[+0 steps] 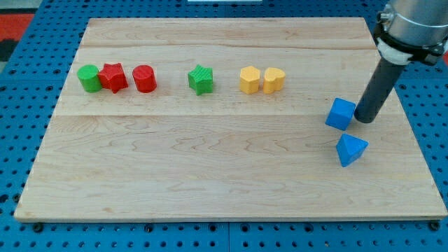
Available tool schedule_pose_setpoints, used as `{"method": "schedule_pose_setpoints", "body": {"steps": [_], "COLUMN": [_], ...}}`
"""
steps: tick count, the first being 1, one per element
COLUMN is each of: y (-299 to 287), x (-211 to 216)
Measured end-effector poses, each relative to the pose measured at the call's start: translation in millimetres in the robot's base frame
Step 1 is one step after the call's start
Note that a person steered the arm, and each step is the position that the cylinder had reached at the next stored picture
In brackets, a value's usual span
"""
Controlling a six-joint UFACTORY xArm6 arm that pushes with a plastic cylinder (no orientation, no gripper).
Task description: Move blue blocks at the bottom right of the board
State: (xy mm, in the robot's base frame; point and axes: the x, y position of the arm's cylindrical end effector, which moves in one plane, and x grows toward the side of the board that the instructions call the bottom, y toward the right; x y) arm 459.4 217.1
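No claw here, only a rod: my tip (365,119) rests against the right side of the blue cube (340,113) at the board's (210,168) right; the blue triangular block (350,150) sits just nearer.

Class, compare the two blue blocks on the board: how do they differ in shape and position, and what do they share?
The blue cube looks square-faced; the blue triangular block tapers to a point. The blue cube sits nearer the view's top, the blue triangular block below it, slightly further right. My tip is right beside the blue cube, on its right, but clear of the blue triangular block. Both are blue, similar in size, at the board's right.
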Motion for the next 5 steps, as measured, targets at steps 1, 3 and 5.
{"method": "schedule_pose_setpoints", "body": {"steps": [1, 3, 5], "y": [-27, -40, -38], "x": [9, 27, 68]}}
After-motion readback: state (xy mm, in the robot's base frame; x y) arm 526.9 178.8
